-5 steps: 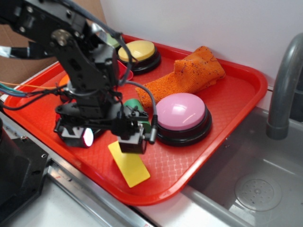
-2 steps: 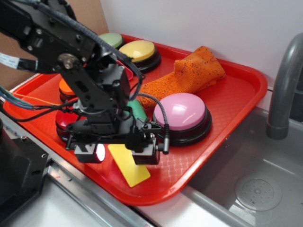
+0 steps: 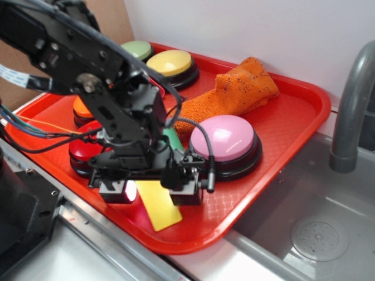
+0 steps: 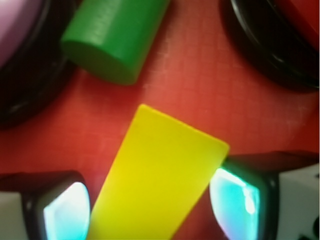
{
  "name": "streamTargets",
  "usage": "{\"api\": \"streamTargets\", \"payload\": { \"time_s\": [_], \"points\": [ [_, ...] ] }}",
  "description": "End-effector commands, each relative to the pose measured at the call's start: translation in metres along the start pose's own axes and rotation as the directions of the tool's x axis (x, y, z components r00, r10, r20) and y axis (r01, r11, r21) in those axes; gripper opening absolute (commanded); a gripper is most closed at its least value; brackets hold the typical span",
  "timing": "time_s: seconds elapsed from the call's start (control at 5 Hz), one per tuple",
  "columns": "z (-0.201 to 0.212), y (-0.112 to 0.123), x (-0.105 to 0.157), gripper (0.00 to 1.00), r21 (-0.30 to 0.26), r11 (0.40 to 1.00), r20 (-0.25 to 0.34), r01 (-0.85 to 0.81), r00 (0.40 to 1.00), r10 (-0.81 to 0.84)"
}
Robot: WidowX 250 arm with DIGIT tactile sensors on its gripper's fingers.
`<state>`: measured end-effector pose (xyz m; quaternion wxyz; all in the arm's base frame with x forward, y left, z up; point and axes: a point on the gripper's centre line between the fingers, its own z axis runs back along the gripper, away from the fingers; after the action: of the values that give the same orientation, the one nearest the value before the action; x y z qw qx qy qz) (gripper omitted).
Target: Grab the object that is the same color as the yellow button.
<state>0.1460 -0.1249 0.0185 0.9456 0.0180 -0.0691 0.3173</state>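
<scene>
Currently the gripper [image 4: 150, 205] sits low over the tray [image 3: 281, 140], jaws spread wide, one finger on either side of the yellow tile [image 4: 155, 180]; nothing grasped yet. Tile lies flat near the tray's front edge, just below the green cylinder [image 4: 112, 35], well apart from the yellow button [image 3: 170, 62]; right finger [image 4: 240, 197] seems to touch or nearly touch a tile corner. Risk: tile is thin and flat, so pads may close above it and slide off; uneven contact could rotate it or skid it forward; descending too hard would jam fingertips against the tray.
</scene>
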Motion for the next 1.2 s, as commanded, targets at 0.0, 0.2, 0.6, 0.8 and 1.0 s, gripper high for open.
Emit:
{"api": "streamTargets", "payload": {
  "time_s": [0.0, 0.2, 0.6, 0.8, 1.0],
  "points": [
    [-0.006, -0.006, 0.021, 1.0, -0.017, 1.0, 0.023, -0.004, 1.0, 0.005],
    [-0.005, -0.007, 0.022, 0.96, -0.042, 0.995, 0.043, 0.087, 0.995, -0.085],
    [0.004, -0.007, 0.023, 0.0, 0.003, 0.976, 0.006, 0.216, 0.976, -0.216],
    [0.024, -0.007, 0.036, 0.0, 0.009, 0.965, -0.005, 0.263, 0.965, -0.263],
    [0.059, -0.006, 0.065, 0.0, 0.0, 0.95, -0.05, 0.314, 0.948, -0.313]
  ]
}}
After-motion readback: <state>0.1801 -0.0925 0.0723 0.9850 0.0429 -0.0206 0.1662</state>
